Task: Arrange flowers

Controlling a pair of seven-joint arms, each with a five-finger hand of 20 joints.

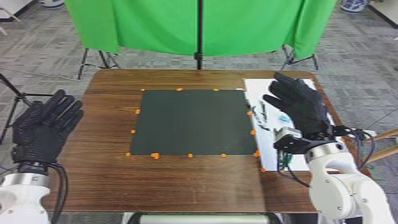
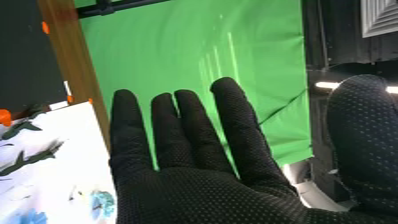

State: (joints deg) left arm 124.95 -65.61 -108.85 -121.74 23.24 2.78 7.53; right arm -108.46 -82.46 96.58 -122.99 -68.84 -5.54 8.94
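In the head view my right hand (image 1: 302,102) is over the white sheet at the table's right side, its fingers straight and holding nothing. My left hand (image 1: 44,125) is beside the table's left edge, open and empty. On the white sheet (image 1: 274,162) are dark green stem shapes and blue flower shapes, partly hidden under my right hand. The right wrist view has my right hand (image 2: 209,190) with fingers straight and thumb apart; beside it are a green stem (image 2: 31,159) and a blue flower (image 2: 103,202) on the white sheet (image 2: 75,127).
A dark square mat (image 1: 191,122) lies mid-table, with small orange markers around its edges. The brown wooden table (image 1: 169,185) extends in front of it. Behind the table hangs a green cloth (image 1: 195,25) on stands.
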